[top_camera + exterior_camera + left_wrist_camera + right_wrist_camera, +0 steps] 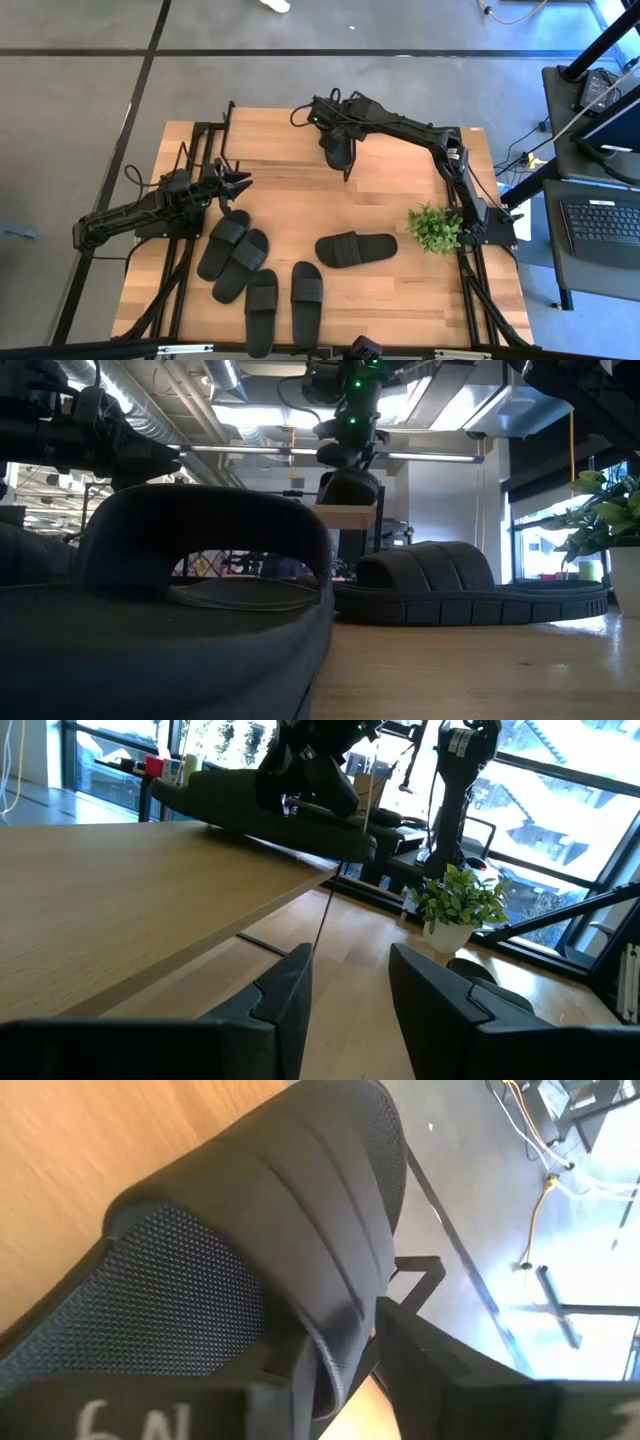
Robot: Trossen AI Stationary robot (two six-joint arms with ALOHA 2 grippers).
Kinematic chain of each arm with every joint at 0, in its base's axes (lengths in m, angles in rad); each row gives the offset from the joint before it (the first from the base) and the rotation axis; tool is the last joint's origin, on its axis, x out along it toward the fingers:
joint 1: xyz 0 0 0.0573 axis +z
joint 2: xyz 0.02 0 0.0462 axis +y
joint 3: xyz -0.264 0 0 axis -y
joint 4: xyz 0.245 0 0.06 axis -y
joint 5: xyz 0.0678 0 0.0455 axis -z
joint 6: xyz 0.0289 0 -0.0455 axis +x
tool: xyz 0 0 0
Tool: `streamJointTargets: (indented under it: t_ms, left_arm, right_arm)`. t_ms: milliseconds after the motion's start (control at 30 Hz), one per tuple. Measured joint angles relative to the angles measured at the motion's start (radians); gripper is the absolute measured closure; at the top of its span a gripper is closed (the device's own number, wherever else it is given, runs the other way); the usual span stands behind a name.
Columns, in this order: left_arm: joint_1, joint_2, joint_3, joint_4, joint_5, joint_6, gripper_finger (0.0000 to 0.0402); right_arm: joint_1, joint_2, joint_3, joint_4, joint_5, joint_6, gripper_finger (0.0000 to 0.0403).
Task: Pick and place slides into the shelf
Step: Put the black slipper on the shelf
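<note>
Five black slides lie flat on the table's near half: two side by side on the left, two at the near edge, one crosswise in the middle. My right gripper is shut on the sixth slide at the shelf's light plank top, far centre. Whether the sole rests on the plank I cannot tell. My left gripper is open and holds nothing, off the shelf's left end, level with the plank. My right gripper holds the slide by its ribbed strap, at the strap's side edge. One finger is under the strap, over the footbed, and the other is outside it. The fingers come from above, pointing down. The slide stays about level over the plank.
A small potted plant stands near the table's right edge, beside the right arm's base. Black metal frames run along both side edges of the table. Bare wood lies between the shelf and the slides, in the table's middle.
</note>
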Motion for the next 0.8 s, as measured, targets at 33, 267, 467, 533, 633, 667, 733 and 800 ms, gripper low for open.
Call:
streamJointTargets:
  t_ms: [33, 267, 467, 533, 633, 667, 733, 800]
  left_arm:
    - [0.000, 0.000, 0.000, 0.000, 0.000, 0.000, 0.0273]
    - [0.000, 0.000, 0.000, 0.000, 0.000, 0.000, 0.0273]
    - [0.000, 0.000, 0.000, 0.000, 0.000, 0.000, 0.0273]
    - [0.000, 0.000, 0.000, 0.000, 0.000, 0.000, 0.0273]
    - [0.000, 0.000, 0.000, 0.000, 0.000, 0.000, 0.0273]
    - [0.000, 0.000, 0.000, 0.000, 0.000, 0.000, 0.0273]
    - [0.000, 0.000, 0.000, 0.000, 0.000, 0.000, 0.0273]
    - [0.000, 0.000, 0.000, 0.000, 0.000, 0.000, 0.0273]
  right_arm:
    - [0.000, 0.000, 0.000, 0.000, 0.000, 0.013, 0.0290]
    - [-0.003, 0.000, 0.000, 0.002, 0.002, 0.041, 0.0274]
    - [-0.003, 0.000, 0.000, 0.030, 0.003, 0.044, 0.0273]
    - [-0.003, 0.000, 0.000, 0.029, 0.004, 0.043, 0.0273]
    - [-0.003, 0.000, 0.000, 0.029, 0.002, 0.041, 0.0273]
    - [-0.003, 0.000, 0.000, 0.029, -0.001, 0.041, 0.0273]
    - [-0.003, 0.000, 0.000, 0.030, -0.015, 0.038, 0.0273]
    - [-0.003, 0.000, 0.000, 0.030, -0.033, 0.037, 0.0273]
